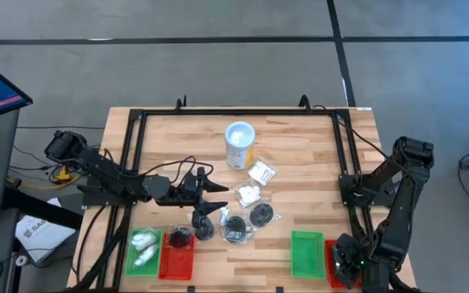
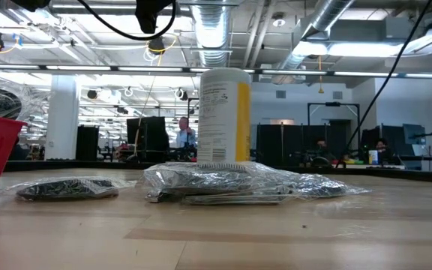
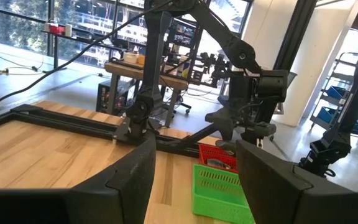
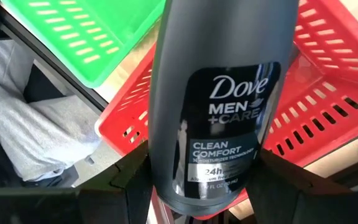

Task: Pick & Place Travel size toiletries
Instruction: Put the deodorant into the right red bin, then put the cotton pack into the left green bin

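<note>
My right gripper point(image 1: 344, 262) is at the table's near right corner, over the right red tray point(image 4: 328, 93), and is shut on a dark grey Dove stick point(image 4: 222, 81). My left gripper point(image 1: 212, 185) hovers open over the table's middle-left with nothing between its fingers point(image 3: 194, 158). Clear-wrapped toiletries lie flat on the wood: white packets point(image 1: 260, 172) point(image 1: 249, 194), black round ones point(image 1: 260, 214) point(image 1: 234, 229) and a dark piece point(image 1: 203, 224). In the low view the packets point(image 2: 223, 184) point(image 2: 66, 187) lie in front of the tub. My right gripper pinches the Dove stick between its two fingers point(image 4: 135, 180), which sit on either side of its body at the end nearest the wrist point(image 4: 166, 180), by the label's lower part. The fingers lie across the stick. It is lifted clear above the red tray.
A white tub with a yellow label point(image 1: 240, 145) stands upright past the packets. A left green tray point(image 1: 143, 251) holds white packets and a left red tray point(image 1: 177, 254) holds a black one. A right green tray point(image 1: 306, 252) sits beside the right red tray. A black frame point(image 1: 234, 112) borders the table.
</note>
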